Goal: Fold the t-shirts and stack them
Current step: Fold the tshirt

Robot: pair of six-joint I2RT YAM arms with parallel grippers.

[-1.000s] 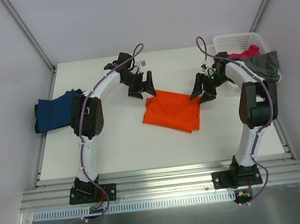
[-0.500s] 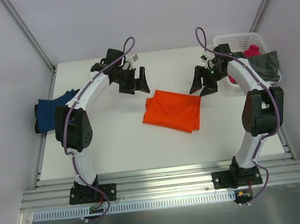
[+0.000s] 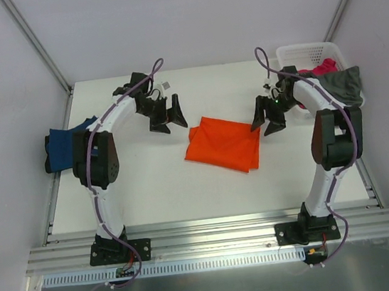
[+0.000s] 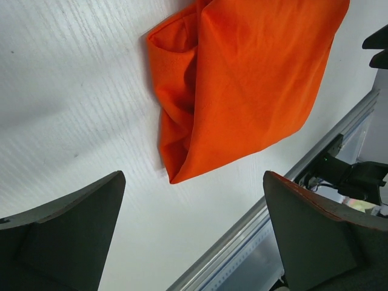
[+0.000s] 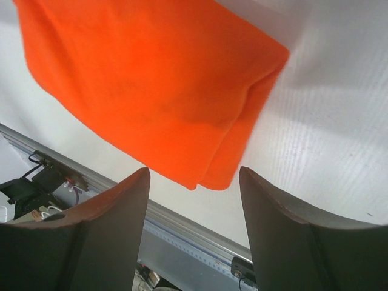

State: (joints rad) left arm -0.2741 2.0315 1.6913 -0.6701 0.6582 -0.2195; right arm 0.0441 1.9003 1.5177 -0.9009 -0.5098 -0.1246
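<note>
A folded bright orange t-shirt (image 3: 223, 143) lies in the middle of the table; it also shows in the left wrist view (image 4: 242, 85) and the right wrist view (image 5: 151, 91). My left gripper (image 3: 167, 114) is open and empty, just left of the shirt's far left corner. My right gripper (image 3: 268, 116) is open and empty, just right of the shirt's far right corner. A folded navy blue t-shirt (image 3: 69, 145) lies at the table's left edge. A magenta pink t-shirt (image 3: 320, 68) and a grey-olive t-shirt (image 3: 341, 85) hang in the basket.
A white lattice basket (image 3: 309, 53) stands at the back right corner. An aluminium rail (image 3: 213, 233) runs along the near table edge, with both arm bases bolted to it. White walls enclose the table on three sides.
Both grippers rose and pulled back from the orange shirt's far corners, then came a little closer and lower again. The shirt has stayed in place.
</note>
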